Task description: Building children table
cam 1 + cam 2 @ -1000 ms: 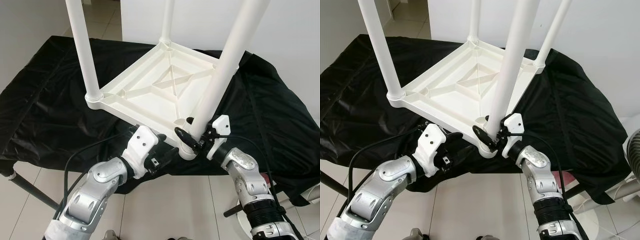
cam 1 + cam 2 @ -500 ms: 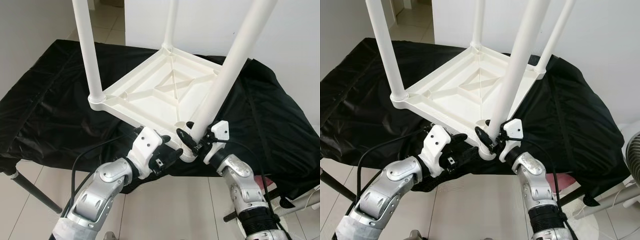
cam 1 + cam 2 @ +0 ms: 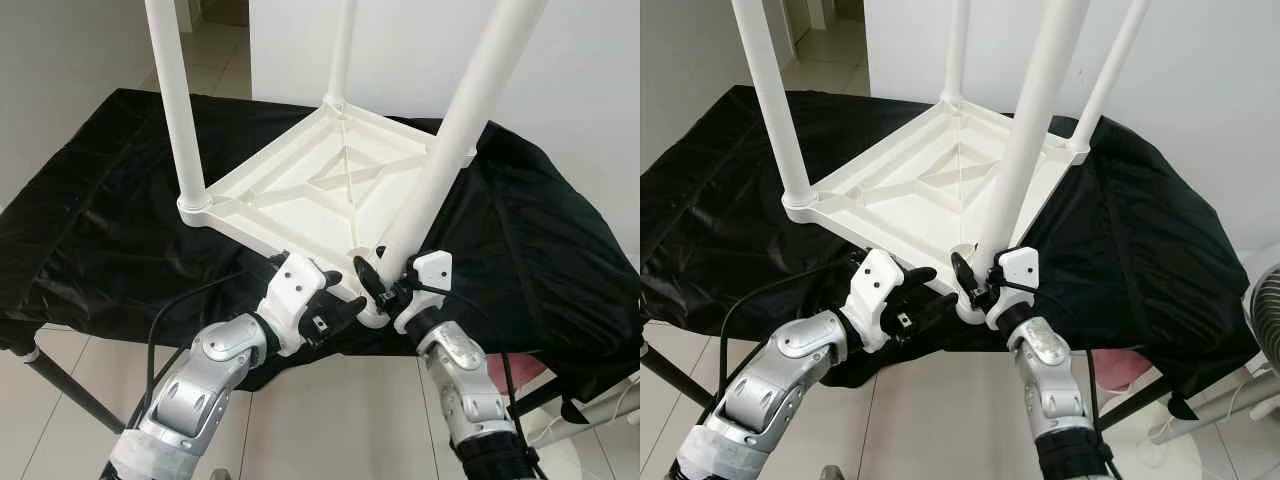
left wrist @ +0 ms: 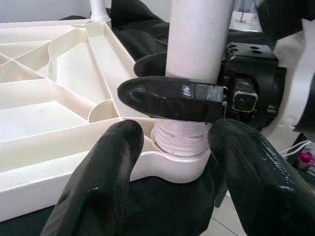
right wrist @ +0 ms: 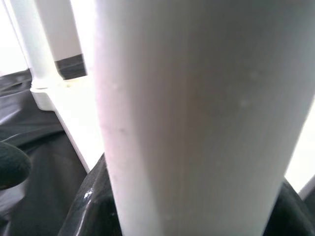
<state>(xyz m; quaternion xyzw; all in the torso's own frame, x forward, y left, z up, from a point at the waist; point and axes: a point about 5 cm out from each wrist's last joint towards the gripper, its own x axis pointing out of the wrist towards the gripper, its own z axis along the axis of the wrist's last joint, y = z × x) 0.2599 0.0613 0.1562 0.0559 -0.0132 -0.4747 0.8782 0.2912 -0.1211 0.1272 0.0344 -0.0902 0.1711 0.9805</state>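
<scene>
A white plastic children's table (image 3: 300, 190) lies upside down on a black-draped stand, its legs pointing up. My right gripper (image 3: 384, 282) is shut on the near leg (image 3: 440, 170) just above its screw socket (image 4: 179, 142). In the left wrist view, one right finger (image 4: 172, 98) wraps across that leg. My left gripper (image 3: 338, 306) is open at the near table corner, with its fingers (image 4: 106, 167) on either side of the socket. The right wrist view shows the leg (image 5: 197, 118) very close up.
Black cloth (image 3: 100, 210) covers the stand and hangs over its edges. Three other legs (image 3: 175, 100) rise from the far corners. A white wall stands behind, with tiled floor (image 3: 330, 420) below and a stand leg (image 3: 60, 385) at lower left.
The camera has shifted slightly. My right forearm has swung inward, closer under the near leg. My right grip looks unchanged.
</scene>
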